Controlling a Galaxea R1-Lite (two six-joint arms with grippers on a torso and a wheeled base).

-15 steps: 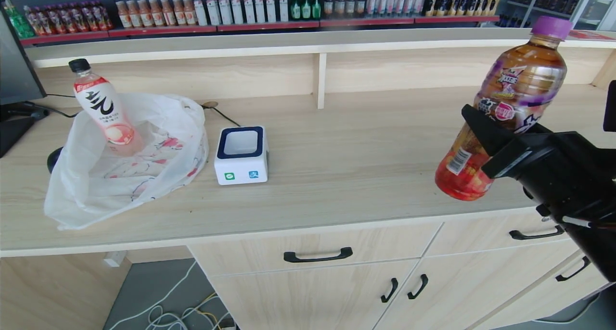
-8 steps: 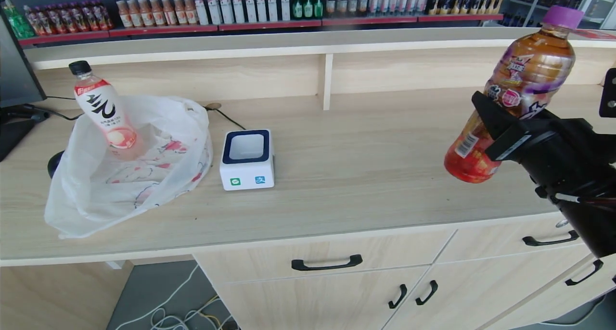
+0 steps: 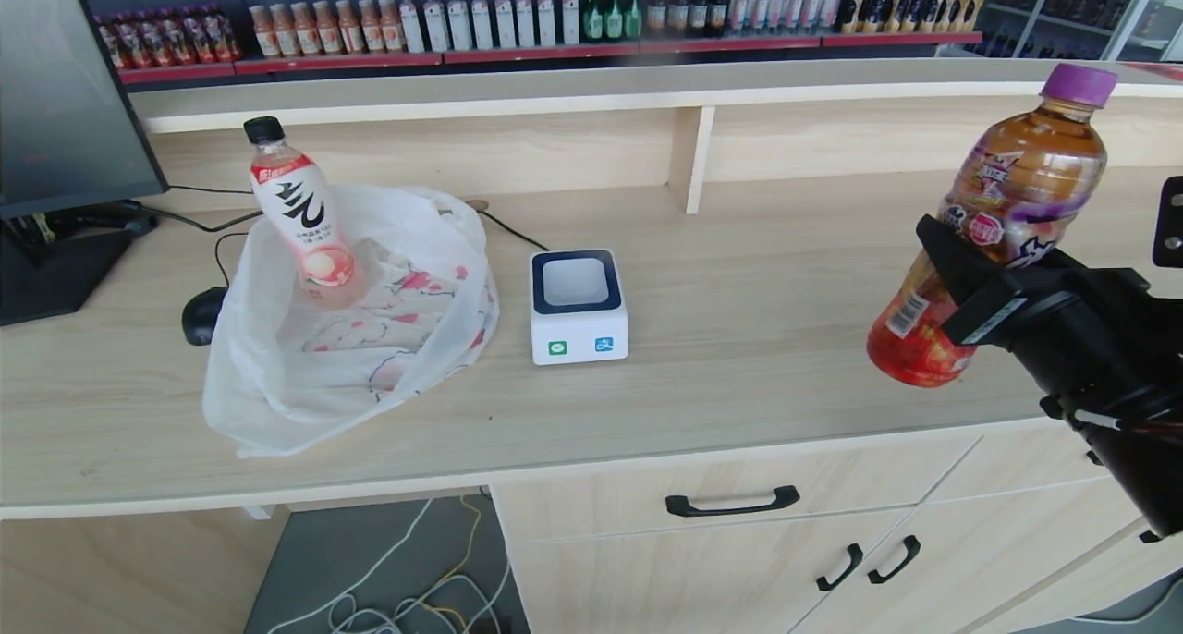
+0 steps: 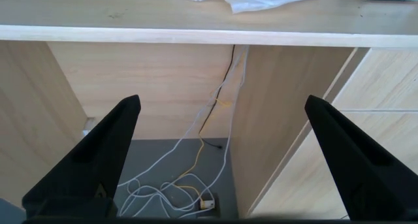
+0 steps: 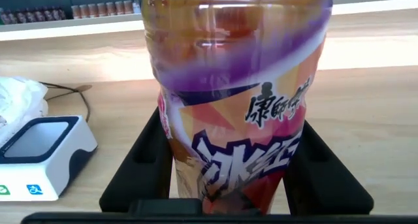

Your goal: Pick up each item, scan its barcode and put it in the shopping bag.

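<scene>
Surface (image 3: pixel 786 338): shopping bag (image 3: pixel 305 384) at 9 o'clock of scanner (image 3: pixel 579 308), drinks shelf (image 3: pixel 554 56) behind; right jaws pinch tea bottle (image 3: pixel 1017 200), left jaws spread.

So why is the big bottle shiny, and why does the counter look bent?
Head view: light glints off the tea bottle held by the right gripper, and the wide lens slightly bows the counter edge. Right wrist view: the bottle shines near its top.
</scene>
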